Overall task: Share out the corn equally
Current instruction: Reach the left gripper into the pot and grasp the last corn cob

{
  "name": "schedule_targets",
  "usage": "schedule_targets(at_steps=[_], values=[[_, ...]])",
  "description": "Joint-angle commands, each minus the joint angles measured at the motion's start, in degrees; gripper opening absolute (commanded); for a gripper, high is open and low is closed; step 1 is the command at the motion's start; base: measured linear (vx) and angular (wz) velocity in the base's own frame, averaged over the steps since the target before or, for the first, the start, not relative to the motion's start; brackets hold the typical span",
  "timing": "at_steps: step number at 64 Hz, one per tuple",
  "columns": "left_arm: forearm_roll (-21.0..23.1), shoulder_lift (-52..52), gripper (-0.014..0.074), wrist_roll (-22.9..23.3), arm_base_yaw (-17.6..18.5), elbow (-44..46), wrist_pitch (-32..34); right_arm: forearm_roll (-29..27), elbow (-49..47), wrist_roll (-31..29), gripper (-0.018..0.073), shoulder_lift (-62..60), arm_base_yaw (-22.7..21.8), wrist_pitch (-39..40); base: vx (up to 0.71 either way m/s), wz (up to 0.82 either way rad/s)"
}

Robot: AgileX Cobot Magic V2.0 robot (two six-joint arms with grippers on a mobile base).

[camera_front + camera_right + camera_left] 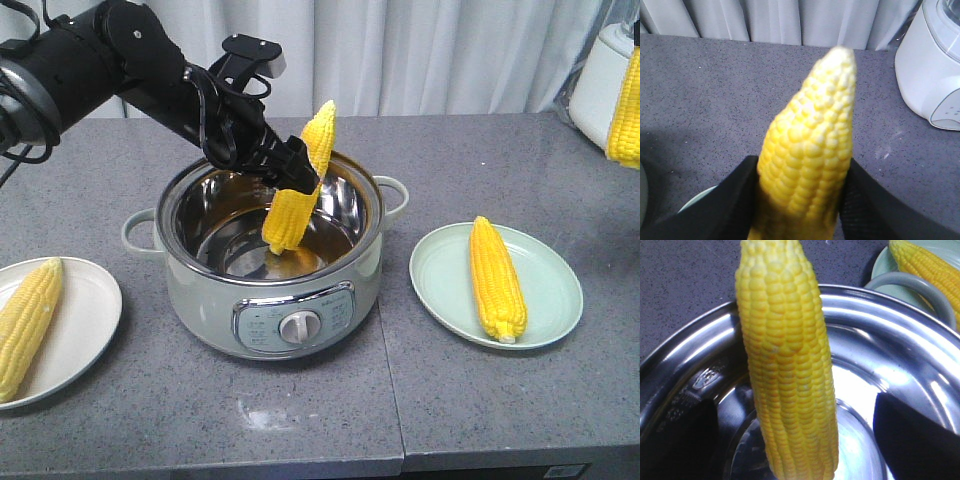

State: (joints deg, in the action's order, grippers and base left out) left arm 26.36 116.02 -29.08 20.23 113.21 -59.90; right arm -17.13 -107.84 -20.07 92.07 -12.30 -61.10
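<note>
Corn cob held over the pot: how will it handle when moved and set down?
Probably stiff: the corn cob is straight though the left tool grips only its middle. Its round, tapered shape suggests it may roll on a plate. Bumpy kernels likely resist slipping.

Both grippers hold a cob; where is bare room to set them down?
Free: the white plate, right of the white-plate cob; the green plate, either side of the green-plate cob; the counter before the pot. Crowded: the pot's mouth, where the left gripper holds the left cob. The right gripper holds the right cob.
</note>
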Motion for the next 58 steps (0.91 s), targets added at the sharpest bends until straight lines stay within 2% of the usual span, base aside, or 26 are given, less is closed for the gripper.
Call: schedule_targets(at_steps=[1,9,20,42,50,58], values=[[1.70,-2.69,0.0608,0.36,0.46,1.45,3.03,-1.13,-1.55,-0.09,0.0216,-2.39,-0.26,3.47,0.00,0.00],[1.80,-1.62,0.0608,0.36,0.46,1.38,3.55,-1.13,-1.55,-0.09,0.0216,-2.39,-0.26,3.47,0.00,0.00],[4.83,-0.65,0.0608,0.30,0.46,1.38,3.44,-1.13,-1.55,-0.09,0.0216,-2.39,-0.26,3.47,0.00,0.00],[4.70,1.75,0.0603,0.20,1.61,1.52,3.73,-1.13,-1.55,-0.09,0.0216,-2.39,-0.26,3.47,0.00,0.00],[4.28,1.93,0.0560,0.18,2.18,1.57,3.97,-1.13,-1.55,-0.09,0.0216,-2.39,-0.26,3.47,0.00,0.00],[4.22,1.93,0.0449,0.18,2.35,2.03,4.48,-1.13,-1.55,-0.09,0.0216,-2.39,-0.26,3.47,0.00,0.00]])
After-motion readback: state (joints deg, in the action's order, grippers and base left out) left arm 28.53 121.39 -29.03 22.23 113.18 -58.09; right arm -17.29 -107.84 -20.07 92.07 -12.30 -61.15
